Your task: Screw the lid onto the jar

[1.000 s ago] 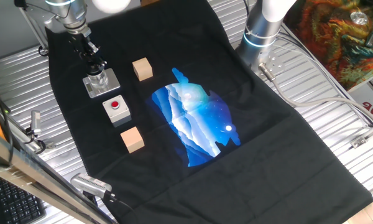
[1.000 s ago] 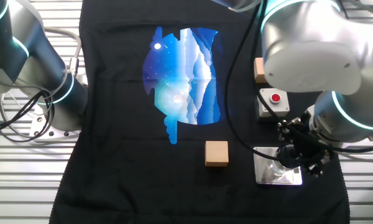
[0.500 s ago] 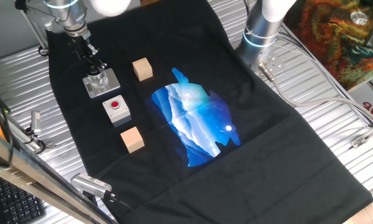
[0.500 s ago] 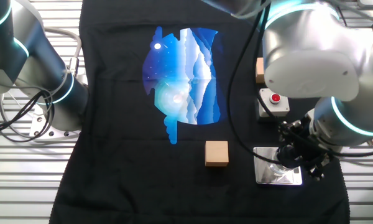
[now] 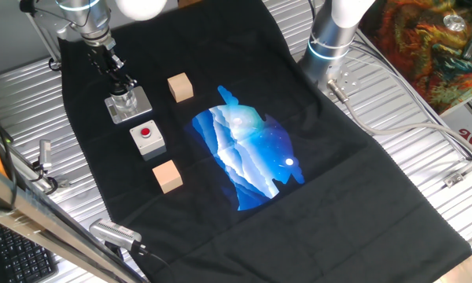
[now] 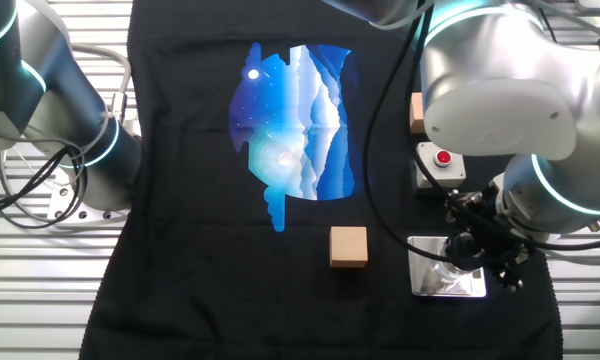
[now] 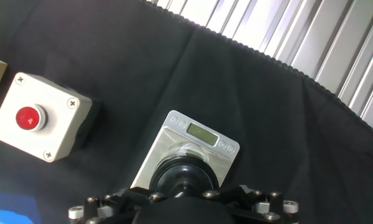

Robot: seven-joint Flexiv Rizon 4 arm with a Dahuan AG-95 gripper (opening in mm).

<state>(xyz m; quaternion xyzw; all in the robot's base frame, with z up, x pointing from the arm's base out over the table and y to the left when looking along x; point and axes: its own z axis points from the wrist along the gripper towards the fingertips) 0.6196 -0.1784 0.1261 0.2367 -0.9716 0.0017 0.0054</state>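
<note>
From my station I see the gripper [image 7: 185, 194] directly over the jar [image 5: 124, 100], which stands on a grey digital scale [image 7: 193, 142] beside the red-button box [image 7: 38, 124]; the lid [image 7: 185, 176] sits atop the jar under the fingers, though I cannot tell whether the jaws clamp it; my worry is cross-threading if the lid sits tilted, or the unfixed scale spinning with the twist.

The gripper [image 7: 185, 186] is above the black lid [image 7: 185, 176] over the digital scale, beside a red-button box [image 7: 40, 118].
</note>
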